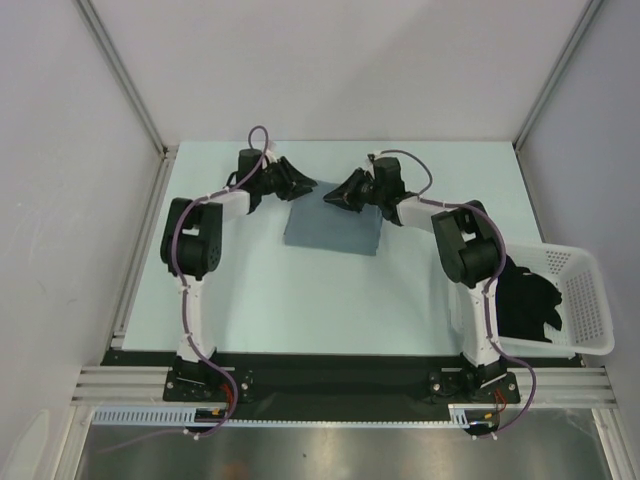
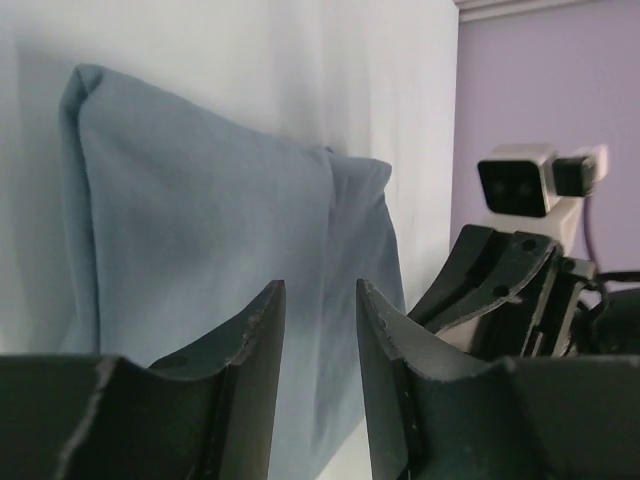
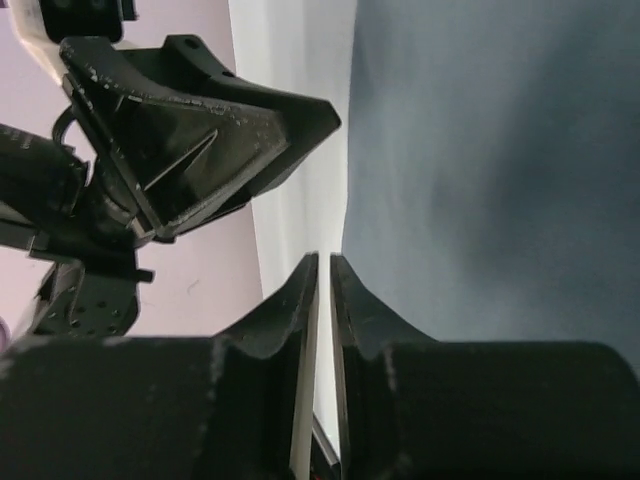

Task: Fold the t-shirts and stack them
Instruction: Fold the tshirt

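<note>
Folded grey-blue t-shirt [image 1: 332, 228] on bench [image 1: 250, 300], far edge just beside left end effector [image 1: 303, 183], parted, and right end effector [image 1: 333, 197], barely parted.

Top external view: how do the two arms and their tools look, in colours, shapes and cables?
Both the left arm and the right arm have white links, bulky black joints and a greyish-purple cable looping along them. The left tool and right tool are black, each with two wedge-shaped fingers, scuffed at the edges.

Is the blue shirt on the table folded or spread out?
Folded. The blue shirt lies as a compact rectangle, no sleeves out; the left wrist view shows layered edges.
</note>
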`<state>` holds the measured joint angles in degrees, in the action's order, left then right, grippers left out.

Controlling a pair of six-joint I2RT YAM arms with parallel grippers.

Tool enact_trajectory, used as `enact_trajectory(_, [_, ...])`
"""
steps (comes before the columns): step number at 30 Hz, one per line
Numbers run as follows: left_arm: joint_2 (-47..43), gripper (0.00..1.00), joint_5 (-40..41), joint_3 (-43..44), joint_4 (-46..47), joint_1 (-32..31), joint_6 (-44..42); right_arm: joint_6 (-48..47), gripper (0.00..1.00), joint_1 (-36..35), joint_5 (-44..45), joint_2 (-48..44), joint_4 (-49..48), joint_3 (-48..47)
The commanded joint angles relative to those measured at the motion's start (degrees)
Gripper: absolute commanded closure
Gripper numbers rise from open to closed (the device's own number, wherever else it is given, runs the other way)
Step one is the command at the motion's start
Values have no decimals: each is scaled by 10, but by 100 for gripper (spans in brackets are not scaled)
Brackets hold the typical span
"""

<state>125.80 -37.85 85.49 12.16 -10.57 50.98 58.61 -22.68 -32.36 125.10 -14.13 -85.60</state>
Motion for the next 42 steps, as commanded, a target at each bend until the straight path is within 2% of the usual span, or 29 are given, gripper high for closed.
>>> enact_trajectory(1, [28,60,-21,18,122,3,73,71,88,22,77,13,-152,50])
enact_trajectory(6, [87,61,-7,38,139,1,101,77,88,28,128,2,-208,119])
enact_trajectory(10, [107,61,-6,61,106,2,77,63,88,53,136,-14,-224,191])
enact_trajectory(12, [105,61,-12,85,81,2,55,47,88,80,115,-33,-208,218])
enact_trajectory(14, [92,59,-11,107,13,1,5,6,88,97,93,-46,-166,220])
enact_trajectory(17, [38,57,-11,107,-55,1,-44,-57,88,115,43,-92,-87,199])
enact_trajectory(18, [19,57,-9,107,-90,-2,-58,-80,87,117,26,-101,-51,158])
enact_trajectory(19, [-12,56,-7,103,-104,-3,-82,-101,87,113,18,-116,26,135])
enact_trajectory(20, [-31,56,-4,94,-116,-6,-93,-135,87,109,3,-119,56,114])
enact_trajectory(23, [-80,55,-4,44,-125,-19,-101,-140,85,97,-38,-107,109,52])
enact_trajectory(29, [-89,61,-17,-94,0,-41,-21,-31,84,68,-123,-31,0,56])
enact_trajectory(32, [-70,62,-14,-122,21,-42,-21,-6,85,62,-154,-7,-49,91])
enact_trajectory(36, [-39,63,-13,-129,-15,-38,-62,-42,85,80,-188,3,-34,140])
enact_trajectory(38, [-35,63,-7,-130,-32,-32,-83,-95,85,94,-191,-2,10,162])
enact_trajectory(42, [-56,64,27,-81,-159,-34,-197,-195,85,135,-177,-55,122,163])
